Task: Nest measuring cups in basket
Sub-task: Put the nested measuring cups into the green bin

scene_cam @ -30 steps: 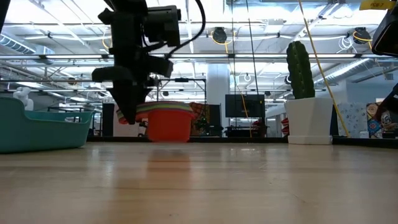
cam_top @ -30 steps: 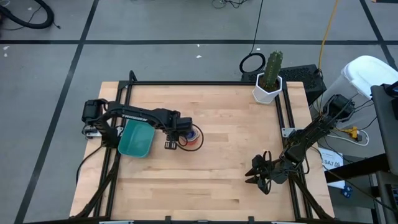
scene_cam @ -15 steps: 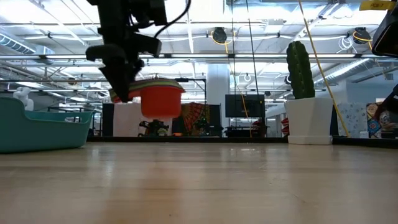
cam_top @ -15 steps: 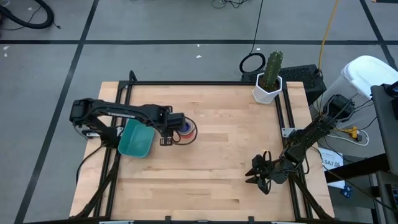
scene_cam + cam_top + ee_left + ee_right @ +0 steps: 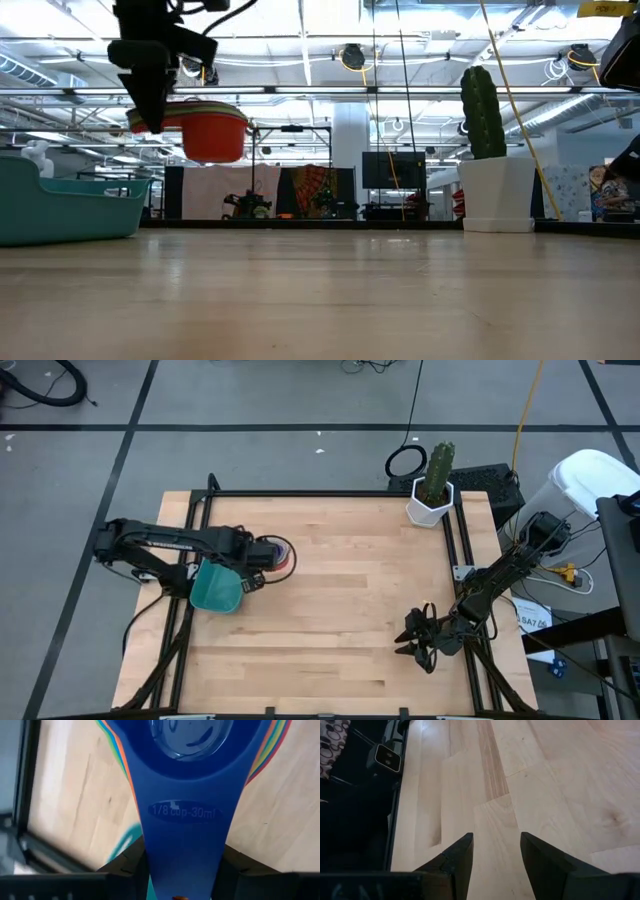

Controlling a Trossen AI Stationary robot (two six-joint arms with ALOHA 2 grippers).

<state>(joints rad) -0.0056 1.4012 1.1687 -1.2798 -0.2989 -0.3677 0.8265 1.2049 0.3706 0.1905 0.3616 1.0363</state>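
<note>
The measuring cups are nested into one stack [image 5: 279, 553], with a red-orange cup outermost [image 5: 213, 137] and a dark blue cup marked "1/8 cup-30ml" on top [image 5: 186, 750]. Rims in other colours show around it. My left gripper [image 5: 256, 556] is shut on the stack's handles, in the air just beside the basket's right rim. The teal basket [image 5: 217, 586] stands on the table's left part and shows at the left of the low view [image 5: 62, 206]. My right gripper [image 5: 419, 641] waits open near the table's right near corner [image 5: 495, 855]. My left gripper pinches the stacked handles [image 5: 186, 837] between its two fingers [image 5: 127, 865], which lie one on each side edge of the blue top handle. It comes from the table's left, slanting down. The stack is lifted clear of the table and sits about level, bowls pointing right.
A white pot with a cactus [image 5: 432, 500] stands at the table's far right corner [image 5: 494, 190]. A black frame [image 5: 330, 493] runs around the table's edges. Bare wood [image 5: 360, 600] lies between the basket and my right arm.
My left gripper, shut on the handles throughout, rose and moved toward the table's left, toward the basket. The stack of cups, which stood on the table a second ago, now hangs lifted clear and sits closer to the basket.
</note>
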